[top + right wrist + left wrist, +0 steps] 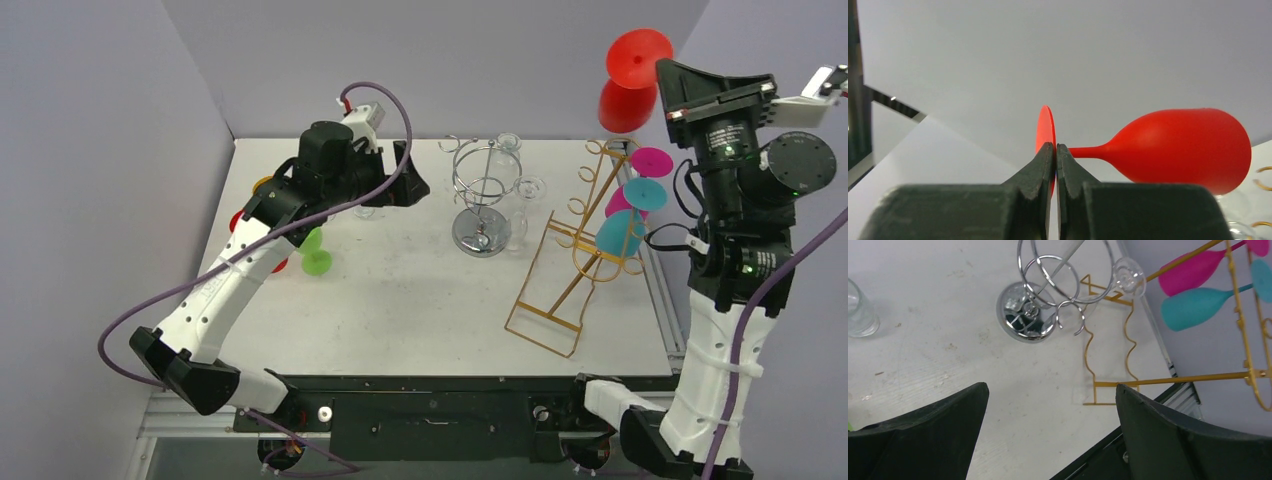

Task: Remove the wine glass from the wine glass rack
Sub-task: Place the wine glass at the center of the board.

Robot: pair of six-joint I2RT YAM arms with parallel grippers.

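**Red glass off the rack, pinched by its foot**

Nearest, the gold rack (575, 260) stands on the table (400, 300), tilted, with a teal glass (617, 232) and a pink glass (650, 160) hanging in it. Beyond its near end, the left gripper (1050, 390) hovers with its jaws wide apart and holds nothing. The chrome rack (480, 200) stands just ahead of it.

Farthest and highest, the right gripper (1055, 147) is clamped tight on the foot (1044, 127) of the red glass (1183, 147). It holds the glass on its side in the air above the gold rack's far end, touching nothing else.

The glass looks like light, stiff, smooth plastic, so it is unlikely to break. The foot is thin and slick, though, and the bowl hangs out to one side, so the glass may pivot in the jaws. A grip on the stem close to the bowl would likely be steadier, and slow moves suit the present hold.
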